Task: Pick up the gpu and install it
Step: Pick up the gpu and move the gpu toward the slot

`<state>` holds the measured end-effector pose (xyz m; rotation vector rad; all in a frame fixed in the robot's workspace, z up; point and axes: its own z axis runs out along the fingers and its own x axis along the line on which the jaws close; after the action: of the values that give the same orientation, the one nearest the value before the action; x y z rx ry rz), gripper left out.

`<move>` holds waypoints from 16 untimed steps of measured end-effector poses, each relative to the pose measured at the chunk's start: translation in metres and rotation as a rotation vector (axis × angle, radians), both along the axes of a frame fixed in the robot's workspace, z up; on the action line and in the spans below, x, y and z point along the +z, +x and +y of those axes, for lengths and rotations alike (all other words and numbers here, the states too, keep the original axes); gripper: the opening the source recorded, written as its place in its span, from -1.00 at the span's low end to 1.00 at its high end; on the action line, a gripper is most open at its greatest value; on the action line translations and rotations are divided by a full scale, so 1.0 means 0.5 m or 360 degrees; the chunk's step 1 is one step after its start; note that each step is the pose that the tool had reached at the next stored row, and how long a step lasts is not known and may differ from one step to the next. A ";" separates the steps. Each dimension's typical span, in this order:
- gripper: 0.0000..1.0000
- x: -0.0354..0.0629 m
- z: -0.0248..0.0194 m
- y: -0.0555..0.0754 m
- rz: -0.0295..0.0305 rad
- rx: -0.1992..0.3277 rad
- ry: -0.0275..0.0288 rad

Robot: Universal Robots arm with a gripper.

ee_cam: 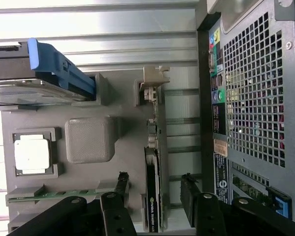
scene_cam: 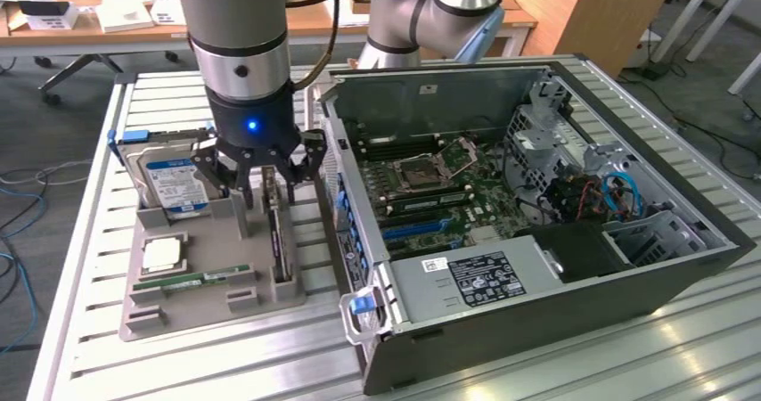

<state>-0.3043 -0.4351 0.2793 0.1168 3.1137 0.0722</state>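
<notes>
Slatted aluminium table (scene_cam: 178, 365) carries a grey holder tray (scene_cam: 202, 305) and, on the exterior view's right, an open desktop computer case (scene_cam: 571, 296) with its motherboard (scene_cam: 440, 187) exposed. The tray holds a hard drive (scene_cam: 167, 183) standing in one slot, a processor (scene_cam: 160, 254) lying flat and a green memory stick (scene_cam: 196, 281). The gpu (scene_cam: 277, 241) stands on its long edge in the slot nearest the case, not yet lifted.

The gripper (scene_cam: 267, 180) hangs directly over the gpu. Its jaws stand apart, one on each side of the card. The wrist view shows a clear gap between each black finger and the card's faces, so nothing is gripped.

The card looks light and stiff, so it should lift without sagging. It is a circuit board with a black shroud, though, and probably fragile: hard squeezing or twisting in the slot could harm its components. Its flat faces look smooth, so a pinch near one end might let it swing. The soundest hold seems to be across the two broad faces near the middle of the upper edge, keeping the card upright and pulling straight out of the slot.
</notes>
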 end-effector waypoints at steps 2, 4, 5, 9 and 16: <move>0.09 -0.005 0.0000 0.000 -0.00002 0.0000 0.00001; 0.09 -0.010 0.0000 0.000 -0.00001 0.0000 0.00000; 0.09 -0.012 0.0000 0.000 -0.00001 0.0000 0.00000; 0.09 -0.022 0.0000 0.000 0.00000 0.0000 0.00000; 0.09 -0.038 0.0000 0.000 -0.00001 0.0000 0.00000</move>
<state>-0.3043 -0.4351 0.2601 0.1167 3.1136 0.0722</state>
